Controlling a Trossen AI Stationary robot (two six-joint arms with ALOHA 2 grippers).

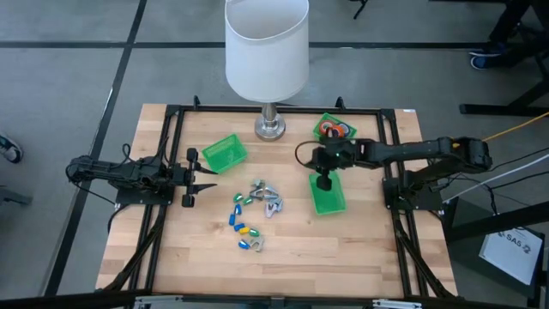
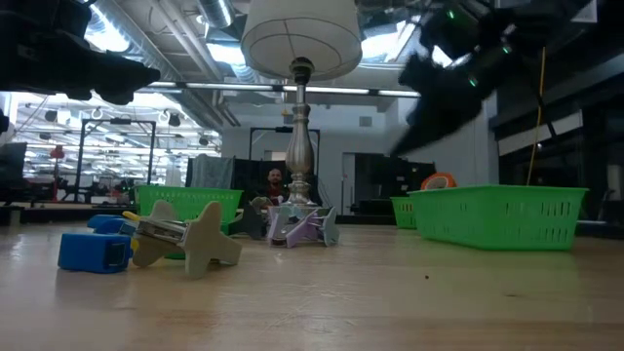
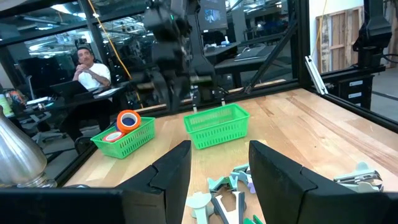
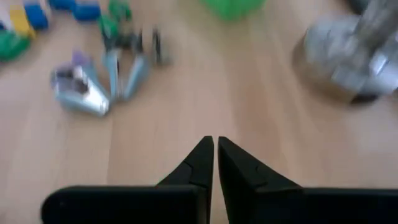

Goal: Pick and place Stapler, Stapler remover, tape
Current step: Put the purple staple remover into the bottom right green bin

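On wooden table [image 1: 360,257] | left gripper [image 1: 208,178] apart | right gripper [image 1: 323,183] together, empty | person [image 3: 90,71] seated beyond

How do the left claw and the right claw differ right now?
The left claw is open, fingers spread; the right claw is shut with nothing between its tips. The left claw waits at the table's left side, beside the green bin on that side; the right claw hangs near the middle, by the other two green bins. Both are dark two-finger claws and hold nothing.
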